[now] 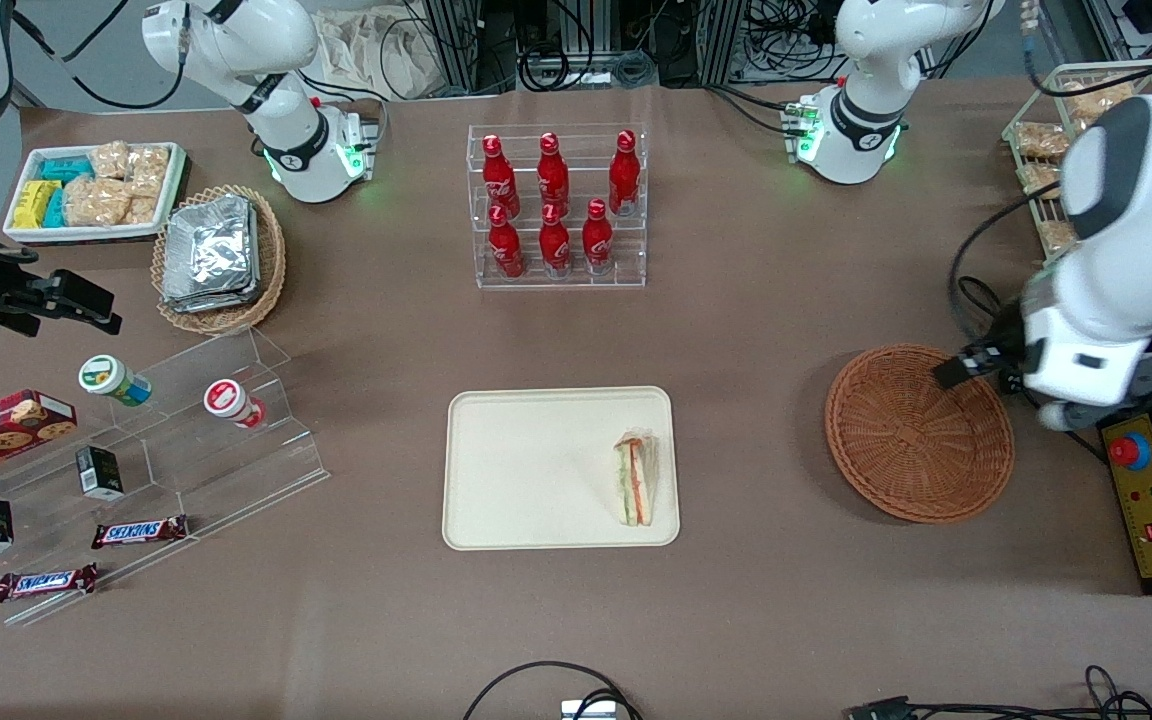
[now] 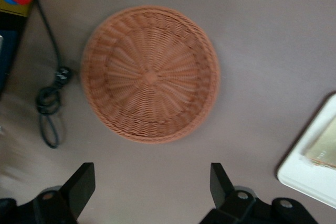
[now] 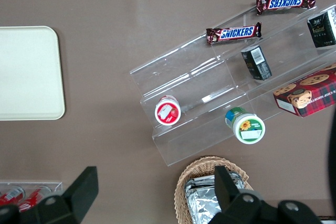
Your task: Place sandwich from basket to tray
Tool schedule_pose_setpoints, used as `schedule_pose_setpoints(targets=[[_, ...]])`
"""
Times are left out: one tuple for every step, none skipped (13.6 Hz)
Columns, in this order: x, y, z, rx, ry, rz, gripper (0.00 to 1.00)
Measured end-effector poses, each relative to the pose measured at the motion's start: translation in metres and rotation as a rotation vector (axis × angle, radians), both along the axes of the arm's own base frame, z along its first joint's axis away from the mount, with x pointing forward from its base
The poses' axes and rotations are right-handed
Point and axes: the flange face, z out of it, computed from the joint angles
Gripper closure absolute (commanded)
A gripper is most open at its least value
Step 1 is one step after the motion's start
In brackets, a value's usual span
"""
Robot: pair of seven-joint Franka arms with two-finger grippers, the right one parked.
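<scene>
The sandwich point(image 1: 635, 479), a wrapped triangular wedge with orange and green filling, lies on the cream tray point(image 1: 526, 470), near the tray's edge that faces the basket. The round reddish-brown wicker basket point(image 1: 919, 432) is empty; it sits in the upper middle of the left wrist view point(image 2: 150, 73). My left gripper point(image 1: 976, 368) is open and empty, held high over the basket's rim toward the working arm's end of the table. Its two black fingers point(image 2: 80, 185) stand wide apart. A corner of the tray point(image 2: 310, 169) shows with the sandwich point(image 2: 326, 149) on it.
A yellow control box with a red button point(image 1: 1141, 500) and a cable lie beside the basket. An acrylic rack of red bottles point(image 1: 556, 205) stands farther from the camera than the tray. A tan basket of foil packets point(image 1: 218, 258) and an acrylic snack stand point(image 1: 156, 470) lie toward the parked arm's end.
</scene>
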Motion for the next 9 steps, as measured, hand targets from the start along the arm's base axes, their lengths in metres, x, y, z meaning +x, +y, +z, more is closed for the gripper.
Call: schedule_pose_setpoints(targets=[[-0.004,0.017,0.006,-0.004,0.005,-0.018,0.04],[-0.008,0.031,0.013,-0.01,0.006,-0.039,0.04],[-0.012,0.04,0.018,-0.019,0.006,-0.06,0.04],[-0.015,0.046,0.022,-0.021,0.005,-0.08,0.04],[-0.019,0.05,0.025,-0.02,0.003,-0.108,0.04],[-0.023,0.053,0.029,-0.02,0.001,-0.132,0.01],[-0.026,0.056,0.032,-0.02,-0.002,-0.146,0.0],[-0.027,0.058,0.036,-0.02,-0.008,-0.152,0.0],[-0.025,0.059,0.038,-0.019,-0.016,-0.155,0.0]])
